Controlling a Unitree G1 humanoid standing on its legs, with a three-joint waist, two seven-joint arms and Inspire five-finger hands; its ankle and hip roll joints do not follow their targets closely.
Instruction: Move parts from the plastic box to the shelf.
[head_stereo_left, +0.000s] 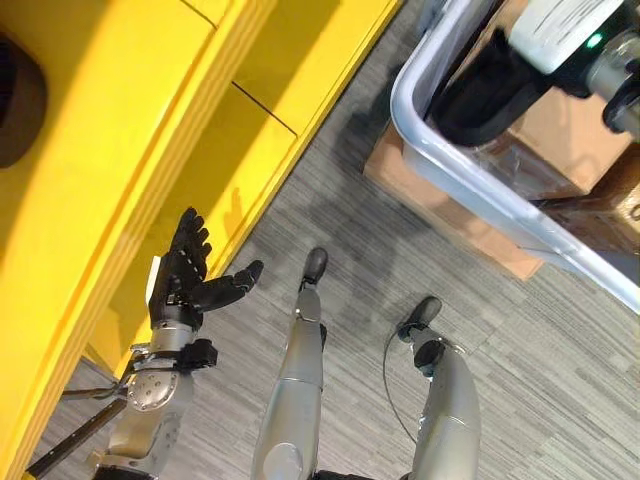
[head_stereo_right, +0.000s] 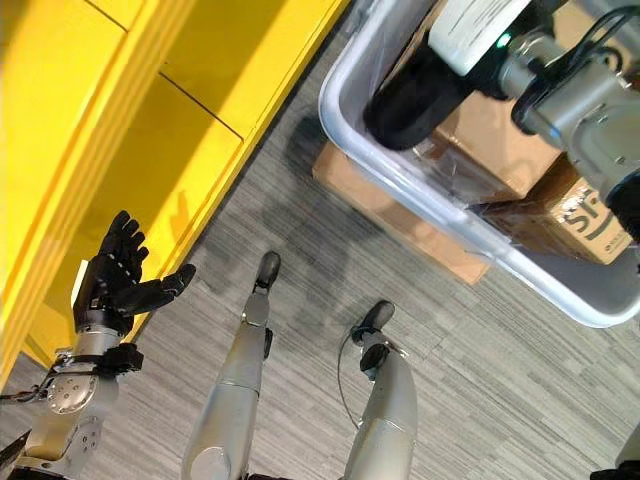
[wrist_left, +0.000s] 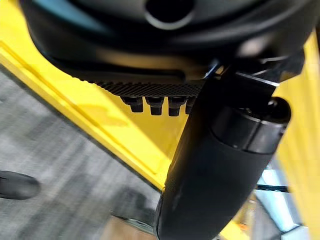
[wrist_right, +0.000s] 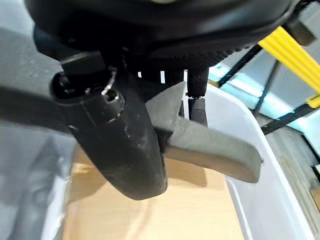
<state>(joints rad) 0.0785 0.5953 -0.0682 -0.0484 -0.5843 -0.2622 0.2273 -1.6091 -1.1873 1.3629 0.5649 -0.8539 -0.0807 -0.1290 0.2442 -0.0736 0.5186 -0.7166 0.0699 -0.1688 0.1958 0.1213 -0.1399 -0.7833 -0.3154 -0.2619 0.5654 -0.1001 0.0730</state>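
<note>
The pale grey plastic box (head_stereo_left: 470, 185) with a pale rim stands at the upper right, and my right hand (head_stereo_right: 410, 105) reaches down into it. In the right wrist view that hand (wrist_right: 115, 140) has its thumb and fingers pinched on a flat grey part (wrist_right: 215, 147), beside the box's white wall (wrist_right: 260, 200). The yellow shelf (head_stereo_left: 120, 150) runs along the left. My left hand (head_stereo_left: 185, 280) hangs beside the shelf front with straight fingers (wrist_left: 155, 105) and holds nothing.
A brown cardboard box (head_stereo_left: 450, 215) lies under the plastic box on the grey carpet (head_stereo_left: 340, 200). More cardboard (head_stereo_right: 590, 225) shows inside the plastic box. A dark round object (head_stereo_left: 15, 100) sits on the shelf at the far left.
</note>
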